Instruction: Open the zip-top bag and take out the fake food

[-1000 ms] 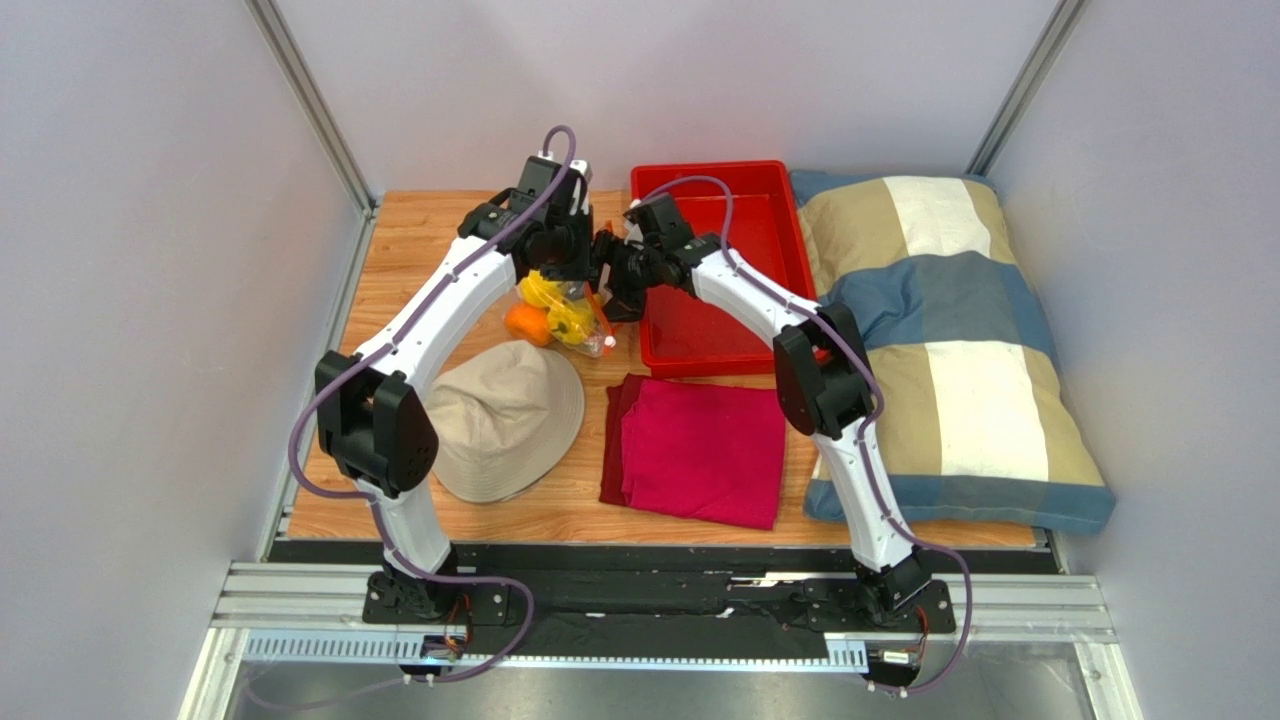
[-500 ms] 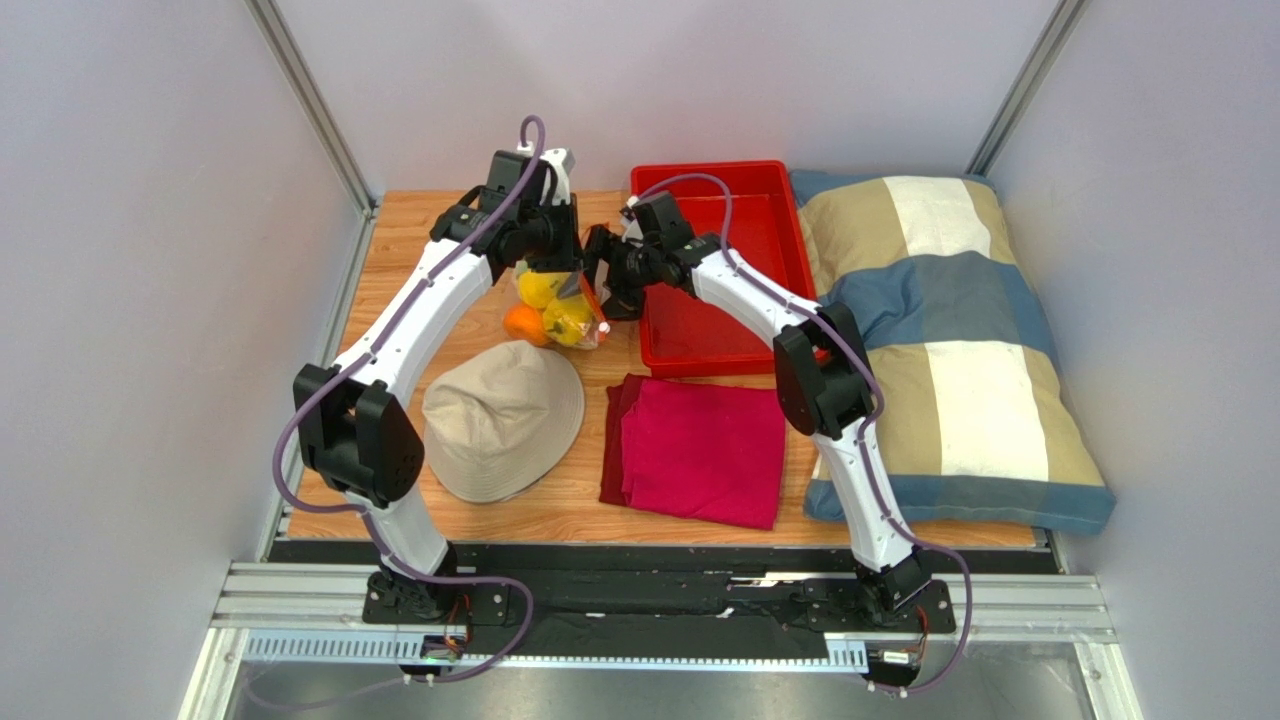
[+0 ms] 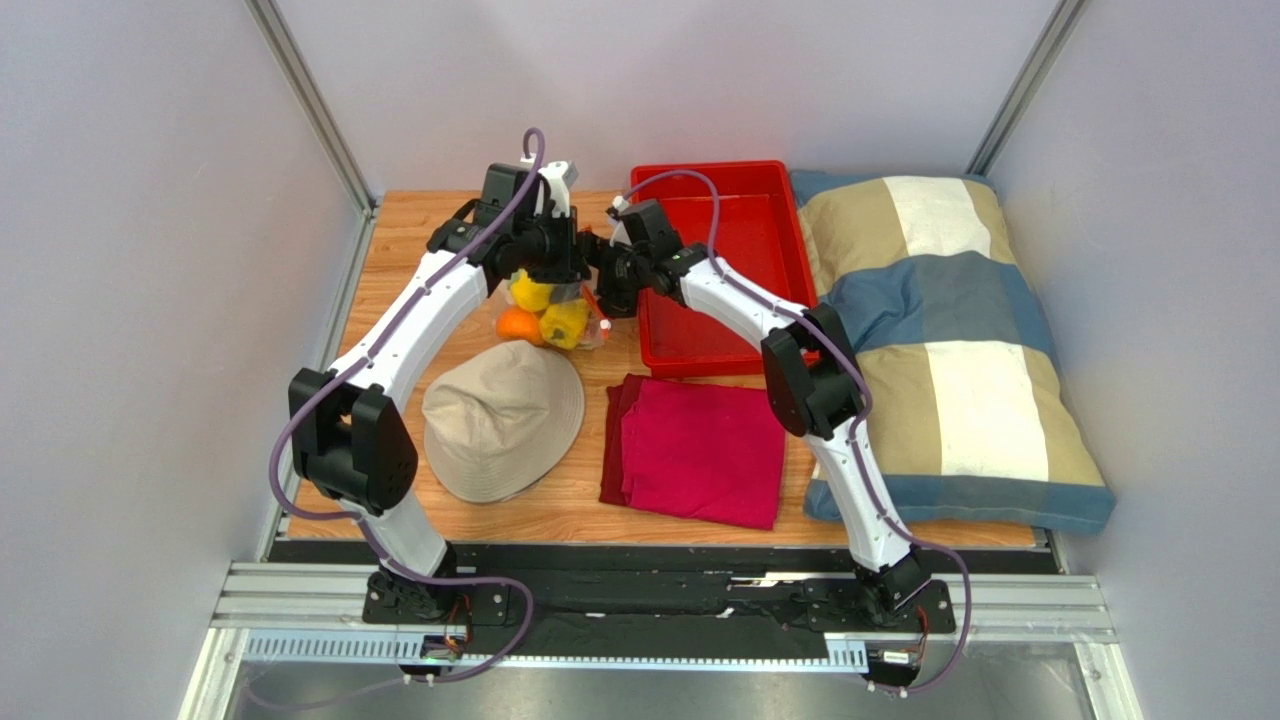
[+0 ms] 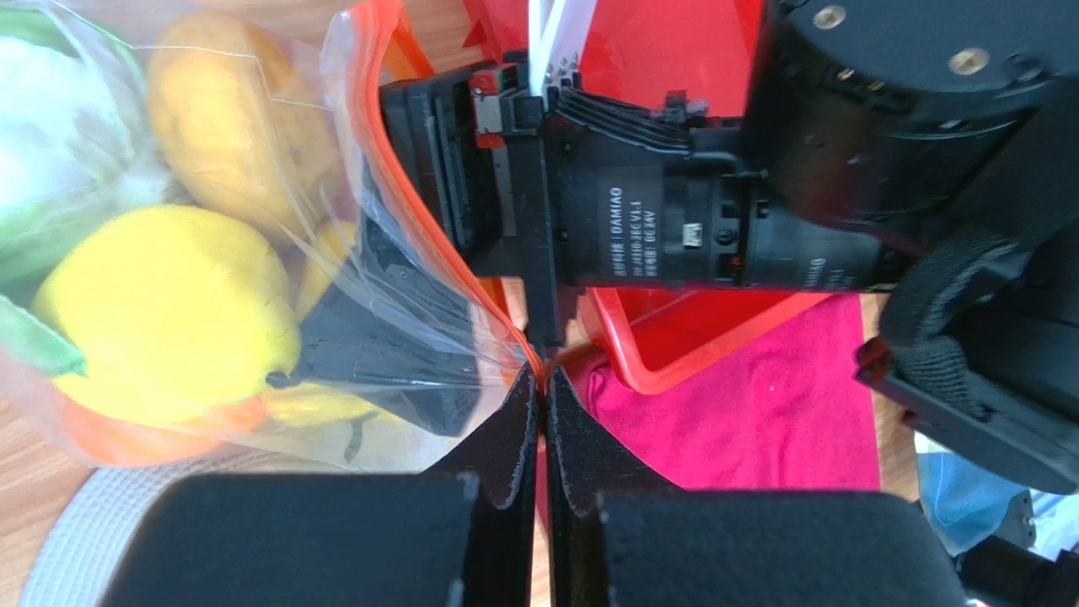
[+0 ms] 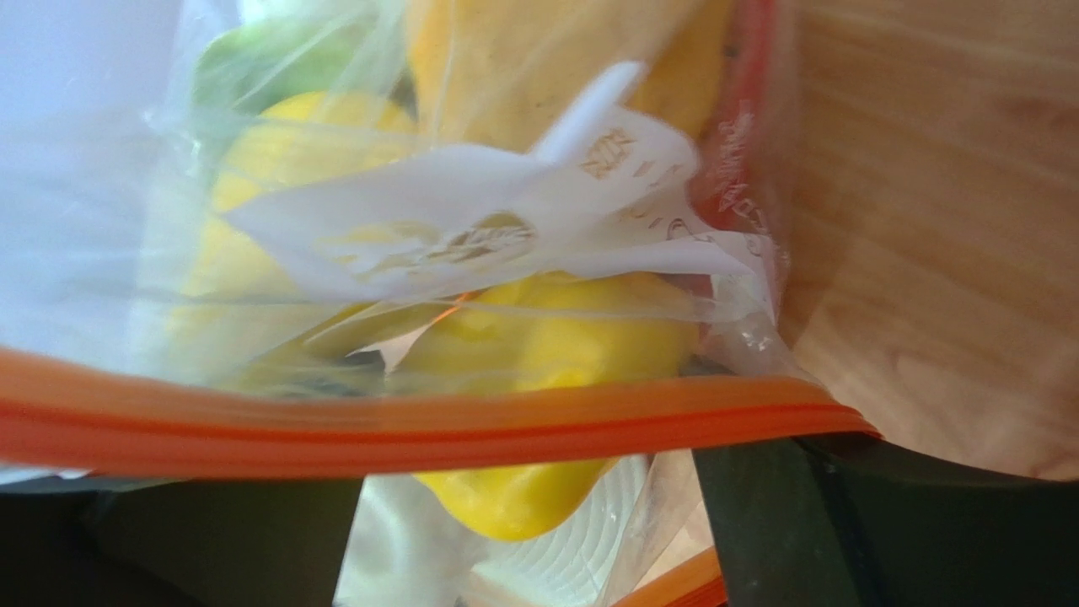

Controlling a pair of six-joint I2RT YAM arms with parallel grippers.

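Over the far side of the wooden tabletop [image 3: 436, 225], we see the bag [image 3: 553, 305] of food [image 3: 565, 321] shifted slightly left and back from a second ago, hanging lengthwise from the left tool [image 4: 542, 411], which is pinched on its orange zip corner, zip edge facing the right tool [image 5: 507, 538], now spread wider.

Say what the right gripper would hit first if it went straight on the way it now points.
The orange-red zip strip of the clear crinkly plastic bag. It runs across right at the right gripper's open jaws, with yellow plastic fake food behind it. Depth is hard to judge.
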